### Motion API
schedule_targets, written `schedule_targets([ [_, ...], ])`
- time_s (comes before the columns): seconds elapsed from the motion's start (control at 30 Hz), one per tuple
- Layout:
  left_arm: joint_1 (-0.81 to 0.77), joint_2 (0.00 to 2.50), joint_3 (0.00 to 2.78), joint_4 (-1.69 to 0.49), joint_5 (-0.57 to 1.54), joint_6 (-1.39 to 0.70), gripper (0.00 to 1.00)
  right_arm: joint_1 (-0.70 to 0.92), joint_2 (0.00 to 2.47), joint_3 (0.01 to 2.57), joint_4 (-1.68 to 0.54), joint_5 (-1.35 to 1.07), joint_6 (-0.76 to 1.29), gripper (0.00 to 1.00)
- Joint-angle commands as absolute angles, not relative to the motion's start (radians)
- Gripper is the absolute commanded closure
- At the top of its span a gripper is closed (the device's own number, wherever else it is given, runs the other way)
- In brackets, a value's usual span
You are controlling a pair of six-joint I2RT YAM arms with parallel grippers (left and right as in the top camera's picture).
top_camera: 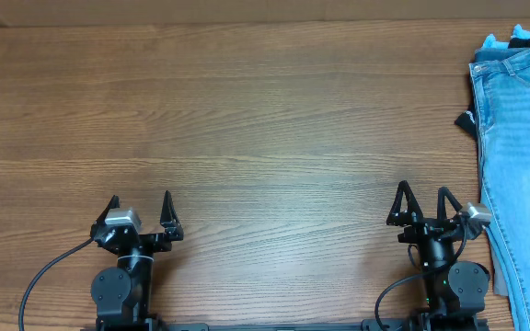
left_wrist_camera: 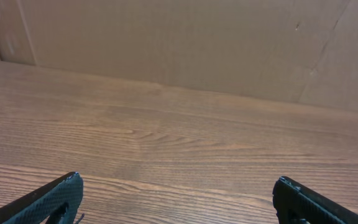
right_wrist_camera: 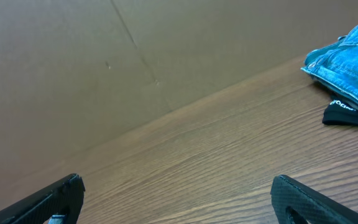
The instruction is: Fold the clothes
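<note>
Jeans (top_camera: 523,156) lie untouched at the right of the table (top_camera: 247,119); left pincer (top_camera: 140,198) and right pincer (top_camera: 422,189) gape empty. Folding not begun, first grab needed, I reckon.

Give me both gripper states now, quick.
Left gripper: jaws open, holding nothing.
Right gripper: jaws open, holding nothing; the jeans lie beside it, not gripped.

Left gripper (top_camera: 140,202) sitting at left, jaws gaping wide, holding nothing. Right gripper (top_camera: 423,195) sitting at right, jaws gaping wide, holding nothing. Both pointing forward, well apart.
</note>
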State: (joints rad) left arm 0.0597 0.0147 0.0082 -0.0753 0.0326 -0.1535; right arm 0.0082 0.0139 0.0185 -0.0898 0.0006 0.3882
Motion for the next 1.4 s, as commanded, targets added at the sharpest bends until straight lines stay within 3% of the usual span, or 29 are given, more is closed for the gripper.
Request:
schedule_targets([
  [0.0,0.066,0.006,0.005,-0.077,0.022,-0.134,0.00,0.014,0.009,0.008,-0.084,0.007,0.389,0.00],
  [0.3,0.066,0.006,0.005,-0.077,0.022,-0.134,0.00,0.014,0.009,0.008,-0.051,0.005,0.414,0.00],
  [0.6,0.066,0.006,0.005,-0.077,0.022,-0.134,0.00,0.014,0.009,0.008,0.057,-0.109,0.963,0.00],
  [0.8,0.066,0.006,0.005,-0.077,0.022,-0.134,0.00,0.013,0.009,0.008,0.020,-0.052,1.103,0.00],
  [1.03,0.066,0.006,0.005,-0.077,0.022,-0.134,0.00,0.011,0.009,0.009,0.018,0.006,1.065,0.00],
  [1.2,0.066,0.006,0.005,-0.077,0.022,-0.134,0.00,0.011,0.011,0.042,0.149,-0.015,0.783,0.00],
  [1.37,0.066,0.006,0.005,-0.077,0.022,-0.135,0.00,0.011,0.128,0.212,0.152,0.163,0.535,0.00],
])
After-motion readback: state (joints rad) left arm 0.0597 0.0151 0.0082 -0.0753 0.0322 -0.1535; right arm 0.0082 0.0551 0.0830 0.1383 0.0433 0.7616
